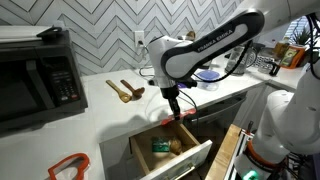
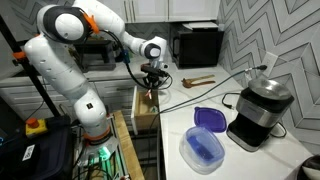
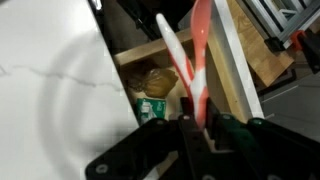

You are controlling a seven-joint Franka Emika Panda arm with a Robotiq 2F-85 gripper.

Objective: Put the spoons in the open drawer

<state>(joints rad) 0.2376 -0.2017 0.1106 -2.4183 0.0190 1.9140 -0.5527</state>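
The pincer [image 3: 195, 119] clamps red and white spoons [image 3: 200, 45] over the open drawer [image 1: 186, 163] holding a green box [image 3: 152, 108].

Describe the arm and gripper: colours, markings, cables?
Arm: glossy white rounded links, dark bands at the joints, dark lettering along one link. Gripper: black and blocky. I cannot tell whether any cables run along it.

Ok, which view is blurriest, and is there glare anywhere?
Wrist view is blurriest: the spoons held in the gripper look smeared, and the white countertop is washed out. In an exterior view the open drawer is fairly sharp, with no glare.
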